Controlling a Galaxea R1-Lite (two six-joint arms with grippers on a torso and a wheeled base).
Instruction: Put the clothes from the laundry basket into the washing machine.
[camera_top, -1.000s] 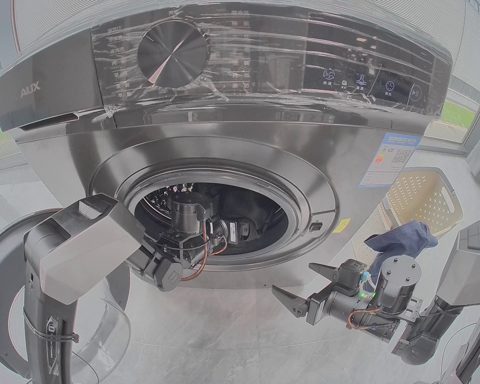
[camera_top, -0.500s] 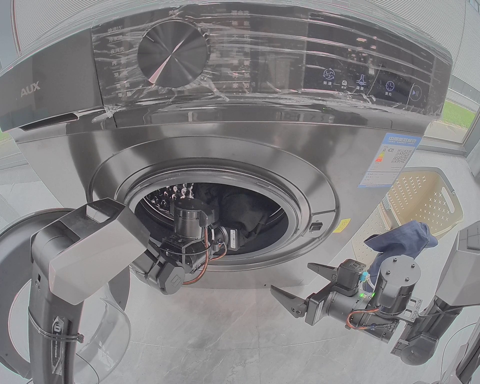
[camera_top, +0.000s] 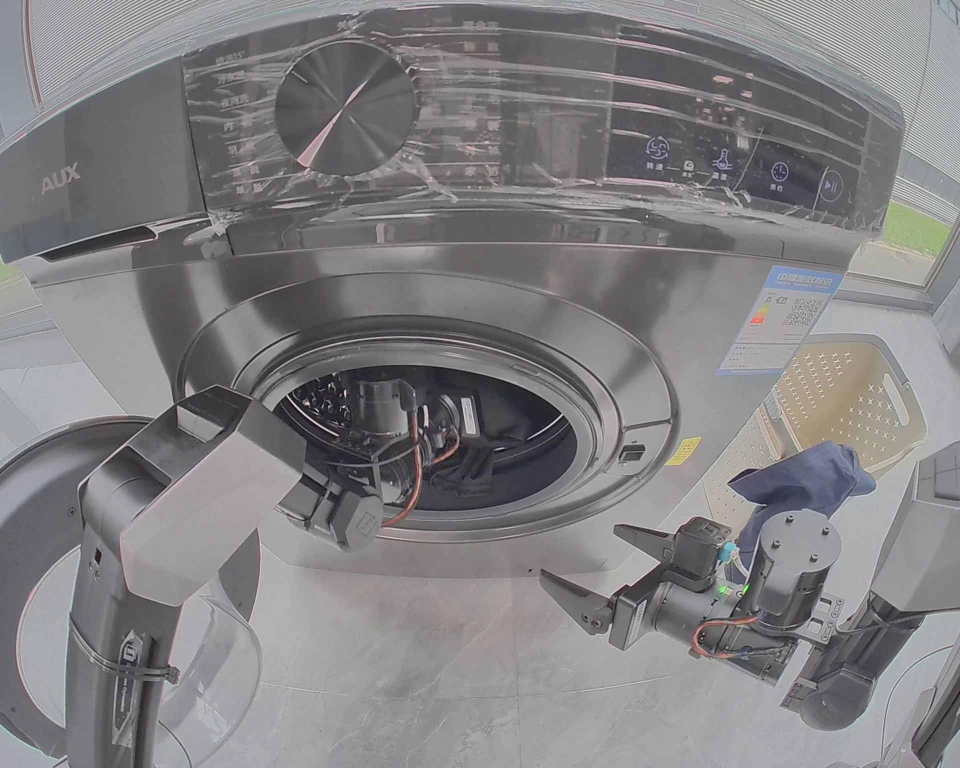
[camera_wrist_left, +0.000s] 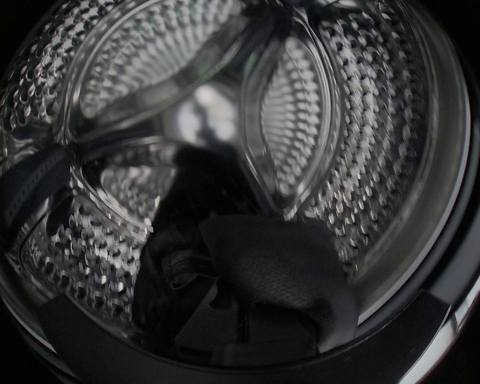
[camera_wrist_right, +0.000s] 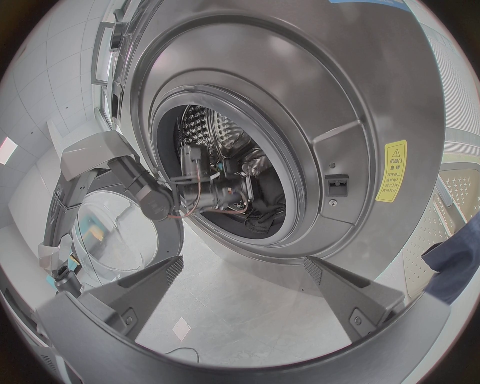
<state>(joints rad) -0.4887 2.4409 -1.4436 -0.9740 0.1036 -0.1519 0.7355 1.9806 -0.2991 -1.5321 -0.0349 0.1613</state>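
Inside the washing machine (camera_top: 500, 290) drum (camera_wrist_left: 375, 125), the left arm stretched through the opening, with the left gripper (camera_top: 478, 452) low by dark clothes (camera_wrist_left: 270, 260); its grip could not be told. Outside, the right gripper (camera_top: 582, 555) hovered above the floor, fingers (camera_wrist_right: 345, 295) wide, near a blue garment (camera_top: 800, 480) draped on the basket (camera_top: 850, 390)

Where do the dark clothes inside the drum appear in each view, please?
Head view: dark clothes low inside the drum, toward its right.
Left wrist view: on the drum floor, close to the camera.
Right wrist view: on the drum floor, past the door ring.
Shared landmark: the dimpled wall.
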